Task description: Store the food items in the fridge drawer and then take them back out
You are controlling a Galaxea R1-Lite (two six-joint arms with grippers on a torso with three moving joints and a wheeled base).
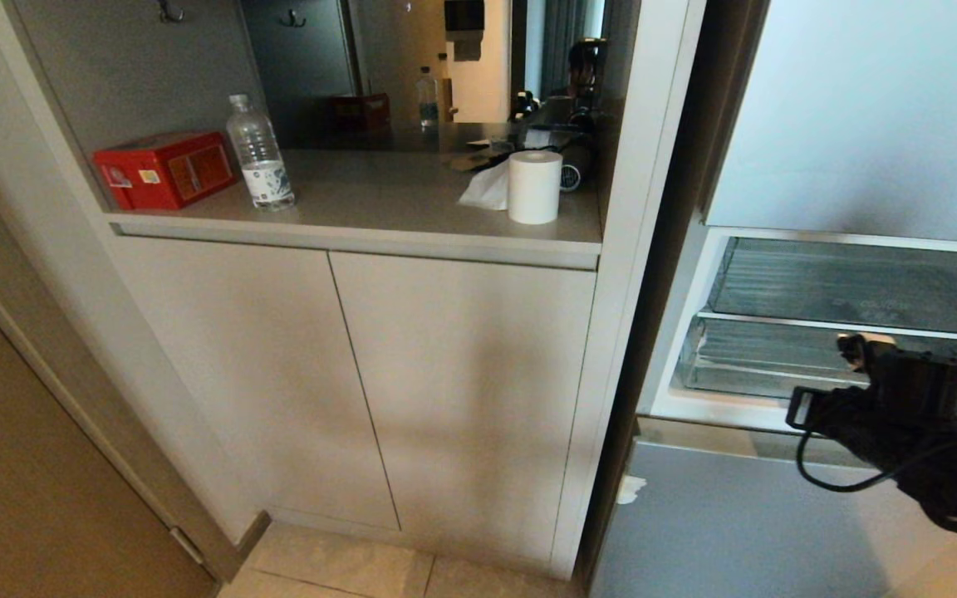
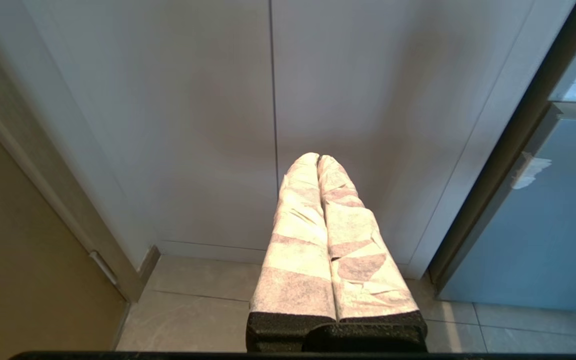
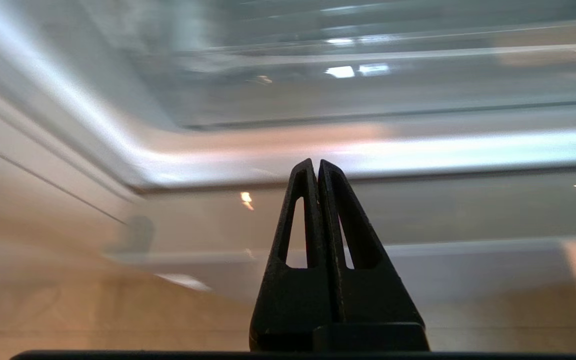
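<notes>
Approaching fridge drawer [image 1: 844,353]: right gripper [image 3: 318,167] clenched, empty, just before its front lip. Risk: pinched fingers skidding off smooth plastic.

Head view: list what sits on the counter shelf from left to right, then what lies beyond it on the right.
red box → water bottle → crumpled tissue → white paper roll → open fridge with clear fridge drawer → right gripper, shut, in front of the drawer.
</notes>
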